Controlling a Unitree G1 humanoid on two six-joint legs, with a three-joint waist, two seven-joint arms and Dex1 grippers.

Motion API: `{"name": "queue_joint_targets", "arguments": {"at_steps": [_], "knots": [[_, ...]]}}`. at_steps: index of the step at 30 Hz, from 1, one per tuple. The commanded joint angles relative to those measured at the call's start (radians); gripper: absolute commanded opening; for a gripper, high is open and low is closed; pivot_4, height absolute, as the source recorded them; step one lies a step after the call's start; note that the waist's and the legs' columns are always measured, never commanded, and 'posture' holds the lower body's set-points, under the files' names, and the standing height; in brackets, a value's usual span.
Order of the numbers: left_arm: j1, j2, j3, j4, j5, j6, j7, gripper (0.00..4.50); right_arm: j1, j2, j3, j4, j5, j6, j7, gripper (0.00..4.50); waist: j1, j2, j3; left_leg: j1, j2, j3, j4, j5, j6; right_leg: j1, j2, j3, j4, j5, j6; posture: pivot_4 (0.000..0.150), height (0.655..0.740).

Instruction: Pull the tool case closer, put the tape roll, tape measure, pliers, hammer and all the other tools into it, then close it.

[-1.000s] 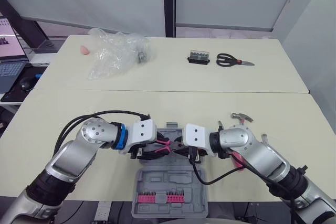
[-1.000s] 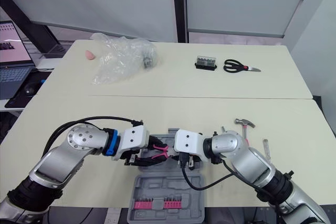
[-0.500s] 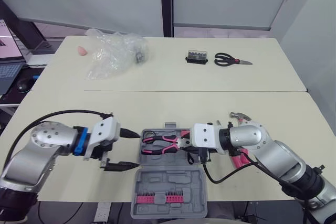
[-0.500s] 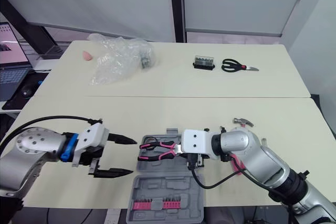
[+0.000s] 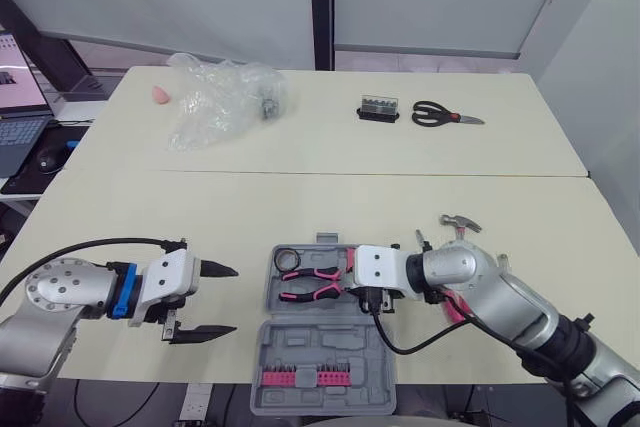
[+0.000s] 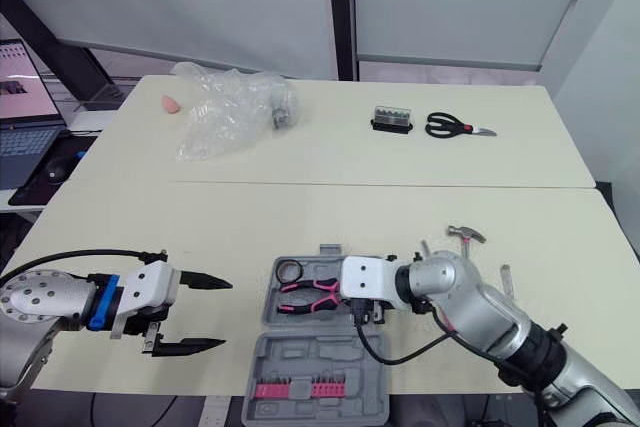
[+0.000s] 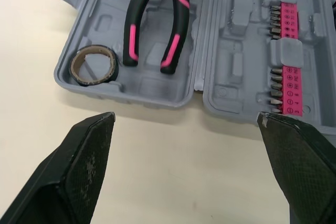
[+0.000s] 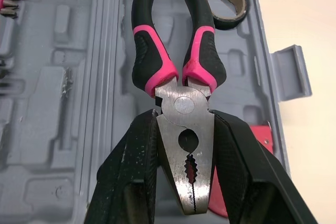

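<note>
Fingers of the left arm [image 7: 84,166] are spread wide apart just above the pale surface [image 5: 120,197], holding nothing. Their tips point at the open tool case [image 5: 320,345], which lies just ahead of them. In the case half away from the pink bit rows [image 5: 298,378], the tape roll [image 5: 288,259] sits in a corner. The pliers [image 5: 312,282] lie beside it, handles toward the left tips. Fingers of the right arm [image 8: 131,177] are clamped on the pliers' metal head, one on each side. The hammer [image 5: 460,222] lies on the surface behind them, outside the case.
</note>
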Motion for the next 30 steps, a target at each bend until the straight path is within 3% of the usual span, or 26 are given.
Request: {"name": "queue_joint_targets", "arguments": {"at_steps": [1, 22, 24, 26, 30], "knots": [[0.001, 0.005, 0.02, -0.042, -0.017, 0.017, 0.016, 4.5, -0.018, 0.019, 0.011, -0.003, -0.015, -0.015, 0.002, 1.24, 0.0, 0.0, 0.0, 0.0, 0.0, 0.0, 0.0, 0.0, 0.0, 0.0, 0.0, 0.0, 0.0, 0.0, 0.0, 0.15, 0.74], [0.007, -0.012, -0.006, -0.094, -0.003, 0.031, 0.039, 4.5, -0.032, 0.104, 0.032, 0.063, -0.03, 0.06, 0.024, 1.24, -0.001, 0.0, 0.0, 0.0, 0.0, 0.0, 0.0, 0.0, 0.0, -0.001, 0.001, 0.0, 0.0, 0.0, 0.0, 0.15, 0.74], [0.008, -0.015, -0.007, -0.093, 0.0, 0.027, 0.042, 4.5, -0.043, 0.097, 0.017, 0.052, -0.019, 0.059, 0.036, 1.96, -0.001, 0.0, 0.0, 0.0, 0.0, 0.0, 0.0, 0.0, 0.0, -0.001, 0.001, 0.0, 0.0, 0.0, 0.0, 0.15, 0.74], [0.01, -0.017, -0.009, -0.091, 0.002, 0.024, 0.045, 4.5, -0.055, 0.094, -0.012, 0.014, 0.032, 0.085, 0.075, 2.37, -0.001, 0.0, 0.0, 0.0, 0.0, 0.0, 0.0, 0.0, 0.0, -0.001, 0.001, 0.0, 0.0, 0.0, 0.0, 0.15, 0.74], [0.011, -0.017, -0.01, -0.091, 0.003, 0.024, 0.05, 4.5, -0.097, 0.1, -0.046, -0.004, 0.095, 0.094, 0.116, 2.52, -0.001, 0.0, 0.0, 0.0, 0.0, 0.0, 0.0, 0.0, 0.0, -0.001, 0.001, 0.0, 0.001, 0.0, 0.0, 0.15, 0.74]]}}
